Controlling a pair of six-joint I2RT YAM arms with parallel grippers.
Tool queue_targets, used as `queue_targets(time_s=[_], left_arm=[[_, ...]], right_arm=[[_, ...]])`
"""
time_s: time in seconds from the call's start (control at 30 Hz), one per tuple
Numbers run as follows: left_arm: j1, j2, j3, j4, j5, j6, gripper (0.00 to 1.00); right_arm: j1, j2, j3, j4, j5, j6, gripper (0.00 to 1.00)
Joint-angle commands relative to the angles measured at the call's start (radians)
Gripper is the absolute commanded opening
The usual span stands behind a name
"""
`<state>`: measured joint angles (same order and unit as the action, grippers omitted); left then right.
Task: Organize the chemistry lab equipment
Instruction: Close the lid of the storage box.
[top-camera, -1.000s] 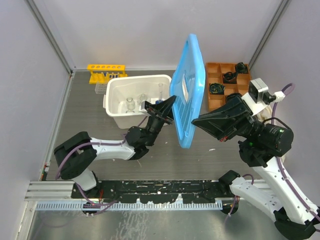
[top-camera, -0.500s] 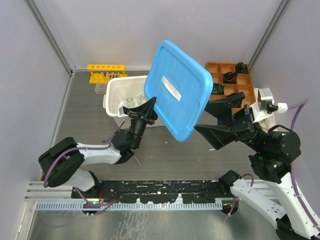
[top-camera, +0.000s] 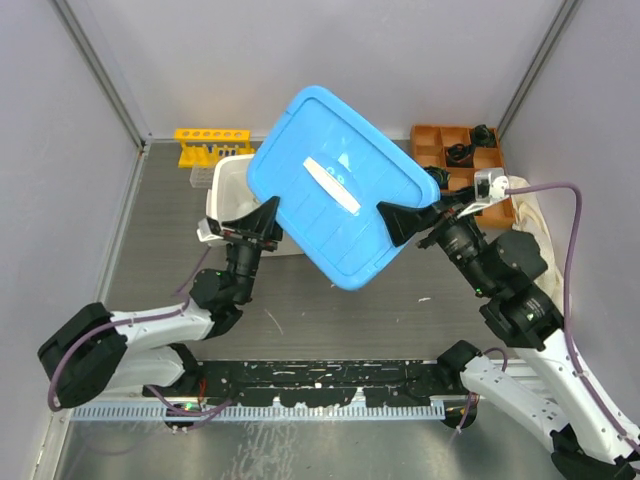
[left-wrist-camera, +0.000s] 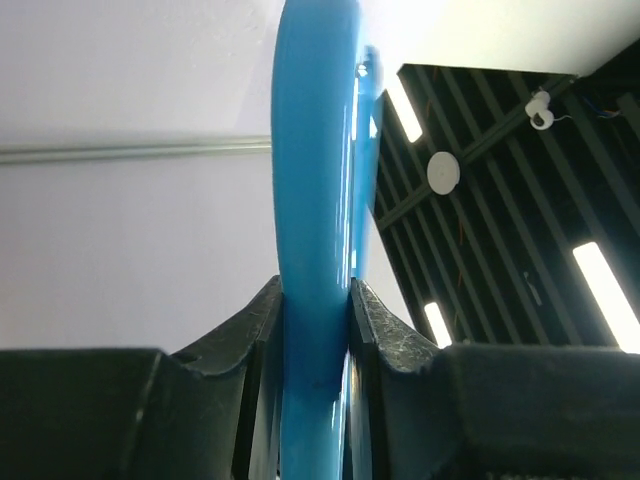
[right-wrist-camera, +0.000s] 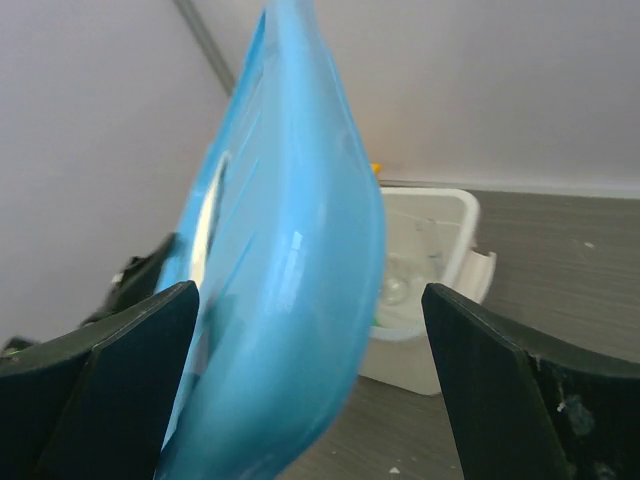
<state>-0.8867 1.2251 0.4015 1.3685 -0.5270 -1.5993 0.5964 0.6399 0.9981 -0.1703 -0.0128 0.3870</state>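
A large blue lid (top-camera: 335, 190) hangs tilted over a white bin (top-camera: 222, 190). My left gripper (top-camera: 264, 216) is shut on the lid's left edge. In the left wrist view the blue lid (left-wrist-camera: 315, 180) rises edge-on, pinched between my left gripper's (left-wrist-camera: 315, 300) pads. My right gripper (top-camera: 420, 212) is open at the lid's right edge. In the right wrist view the lid (right-wrist-camera: 290, 300) sits loosely inside my right gripper (right-wrist-camera: 310, 295), which does not pinch it. Behind it the bin (right-wrist-camera: 445, 240) holds clear glass flasks (right-wrist-camera: 395, 285). A yellow rack (top-camera: 205, 140) and a clear plastic rack (top-camera: 200, 178) stand at the back left.
An orange compartment tray (top-camera: 445, 150) with black objects sits at the back right. A cream cloth (top-camera: 532, 215) lies beside it, behind my right arm. Grey walls close in the left, back and right sides.
The lid has swung from nearly upright to a flatter tilt and shifted left over the bin. My right gripper has opened. My left arm has moved left with the lid.
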Motion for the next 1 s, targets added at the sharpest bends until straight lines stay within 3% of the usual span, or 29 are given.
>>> queue_targets(time_s=[0.0, 0.2, 0.37, 0.5, 0.73, 0.97], left_arm=[[0.016, -0.094, -0.020, 0.061, -0.002, 0.100, 0.00], [0.034, -0.194, -0.081, -0.029, -0.090, 0.129, 0.00], [0.034, -0.264, -0.064, -0.136, -0.117, 0.237, 0.00], [0.034, -0.244, -0.070, -0.079, -0.129, 0.288, 0.00], [0.035, -0.231, -0.090, -0.070, -0.188, 0.362, 0.00], [0.055, -0.215, -0.033, -0.126, -0.133, 0.398, 0.00]], right_arm=[[0.002, 0.059, 0.032, -0.076, 0.269, -0.060, 1.00], [0.001, 0.073, 0.006, -0.059, 0.354, -0.055, 1.00], [0.002, 0.043, -0.077, 0.064, 0.254, -0.003, 1.00], [0.002, 0.061, -0.098, 0.104, 0.184, 0.061, 1.00], [0.002, 0.014, -0.118, 0.081, 0.352, 0.106, 1.00], [0.001, -0.001, -0.075, 0.098, 0.275, 0.153, 0.97]])
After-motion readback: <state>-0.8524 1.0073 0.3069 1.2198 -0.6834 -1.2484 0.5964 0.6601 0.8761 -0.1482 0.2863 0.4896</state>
